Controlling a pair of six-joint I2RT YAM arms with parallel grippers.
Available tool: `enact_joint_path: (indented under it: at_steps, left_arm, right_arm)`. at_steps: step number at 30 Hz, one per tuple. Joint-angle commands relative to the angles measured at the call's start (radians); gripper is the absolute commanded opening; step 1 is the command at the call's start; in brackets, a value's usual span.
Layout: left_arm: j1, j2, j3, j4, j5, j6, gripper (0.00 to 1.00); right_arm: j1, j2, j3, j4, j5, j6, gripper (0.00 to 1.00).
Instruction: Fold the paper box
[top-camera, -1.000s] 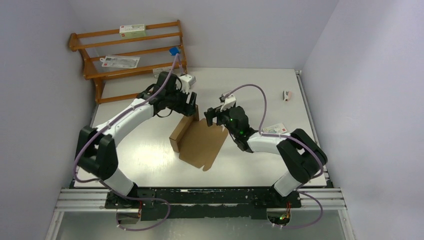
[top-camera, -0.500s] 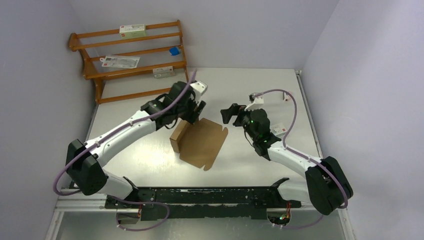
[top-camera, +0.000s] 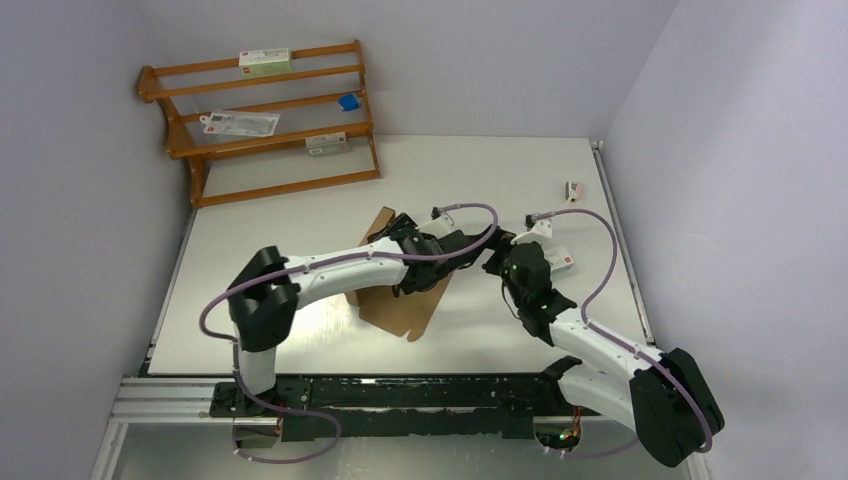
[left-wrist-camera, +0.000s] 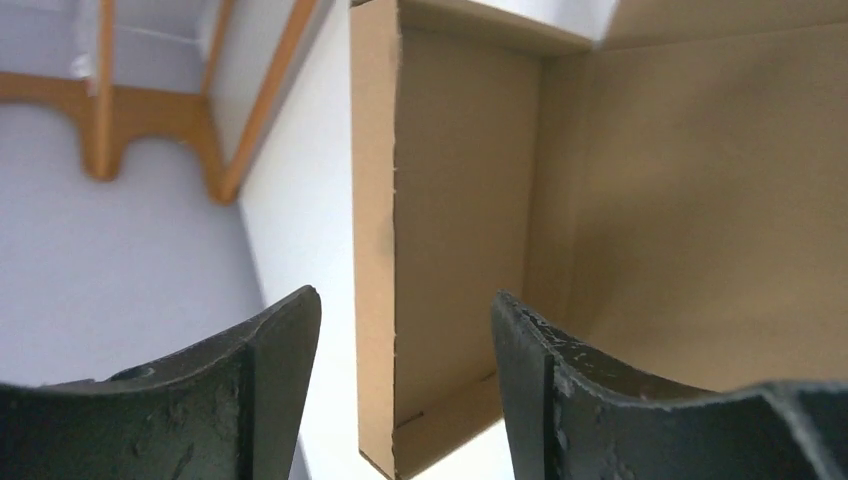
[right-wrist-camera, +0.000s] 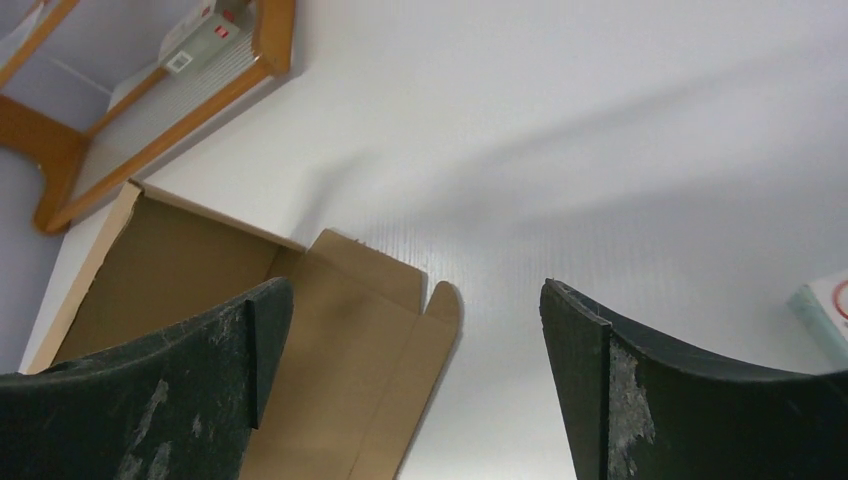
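I have my left claw (left-wrist-camera: 405, 320) open by the box's (top-camera: 395, 305) raised wall; my right claw (right-wrist-camera: 415, 290) gapes wide above the table (top-camera: 480, 180).

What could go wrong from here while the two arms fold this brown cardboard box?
1. The left gripper is open, the raised side wall of the paper box showing between its fingers. Nothing grips the box, so a push may slide it rather than fold it.
2. The right gripper, also open, sits close to the left arm above the box, so the arms could collide.
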Motion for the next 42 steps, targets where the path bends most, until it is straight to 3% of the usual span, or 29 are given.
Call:
enact_joint_path:
  at_steps: [1, 4, 8, 14, 25, 32, 38, 42]
  left_arm:
    - [-0.003, 0.093, 0.076, -0.221, -0.266, -0.14, 0.66]
    - [-0.003, 0.136, 0.098, -0.236, -0.312, -0.131, 0.63]
    - [0.007, 0.154, 0.084, -0.141, -0.301, -0.04, 0.48]
    - [0.028, 0.167, 0.072, -0.088, -0.29, 0.005, 0.36]
    - [0.061, 0.211, 0.046, -0.043, -0.29, 0.034, 0.31]
    - [0.083, 0.199, 0.049, -0.039, -0.28, 0.035, 0.17]
    - [0.14, 0.104, 0.03, 0.012, -0.162, 0.077, 0.06]
    - [0.22, 0.017, -0.034, 0.082, 0.003, 0.08, 0.05]
  right_arm:
    - [-0.005, -0.05, -0.047, 0.036, 0.12, 0.023, 0.98]
    - [-0.006, -0.052, -0.057, 0.052, 0.136, 0.024, 0.98]
    - [-0.006, -0.043, -0.057, 0.05, 0.141, 0.027, 0.98]
    - [-0.007, -0.055, -0.067, 0.063, 0.151, 0.028, 0.98]
    - [-0.007, -0.052, -0.07, 0.071, 0.143, 0.023, 0.97]
    - [-0.006, -0.063, -0.074, 0.066, 0.157, 0.031, 0.97]
    - [-0.006, -0.085, -0.06, 0.038, 0.148, 0.026, 0.97]
    - [-0.006, -0.132, -0.033, -0.026, 0.142, 0.015, 0.97]
